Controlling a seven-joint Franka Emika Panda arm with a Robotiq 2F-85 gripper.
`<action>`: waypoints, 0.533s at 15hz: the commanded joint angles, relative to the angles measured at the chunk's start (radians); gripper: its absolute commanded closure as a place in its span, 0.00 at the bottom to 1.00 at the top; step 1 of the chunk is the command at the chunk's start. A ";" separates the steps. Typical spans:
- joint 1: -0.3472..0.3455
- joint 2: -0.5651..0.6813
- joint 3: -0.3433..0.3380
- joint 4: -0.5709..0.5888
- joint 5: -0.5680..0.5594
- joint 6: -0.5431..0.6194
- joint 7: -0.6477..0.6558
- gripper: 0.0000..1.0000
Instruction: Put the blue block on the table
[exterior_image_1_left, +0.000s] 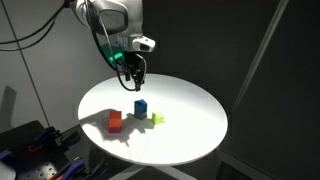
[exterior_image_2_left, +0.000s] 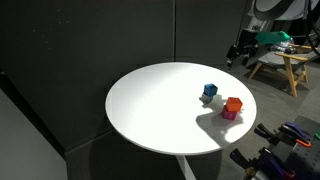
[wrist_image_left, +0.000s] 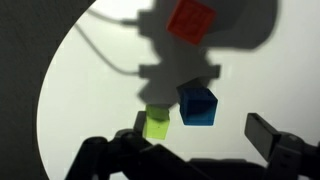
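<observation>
The blue block (exterior_image_1_left: 141, 107) stands on a grey block on the white round table (exterior_image_1_left: 190, 125), between a red-orange cube (exterior_image_1_left: 115, 121) and a smaller yellow-green block (exterior_image_1_left: 156, 118). My gripper (exterior_image_1_left: 133, 70) hangs in the air above the blocks, open and empty. In the wrist view the blue block (wrist_image_left: 197, 104) lies below and between the open fingers (wrist_image_left: 203, 132), the yellow-green block (wrist_image_left: 156, 124) sits by one finger, and the red-orange cube (wrist_image_left: 192, 18) is farther off. In an exterior view the blue block (exterior_image_2_left: 209, 91) sits beside the red-orange cube (exterior_image_2_left: 233, 104) near the table (exterior_image_2_left: 150, 105) edge.
The arm's shadow falls across the table around the blocks. Dark curtains surround the table. A wooden chair (exterior_image_2_left: 283, 62) stands behind it, and dark equipment (exterior_image_1_left: 30, 150) sits below the table edge.
</observation>
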 joint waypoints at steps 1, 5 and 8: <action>0.006 0.080 0.025 0.068 0.007 0.018 0.096 0.00; 0.019 0.152 0.048 0.110 -0.008 0.064 0.221 0.00; 0.029 0.209 0.052 0.141 -0.027 0.086 0.295 0.00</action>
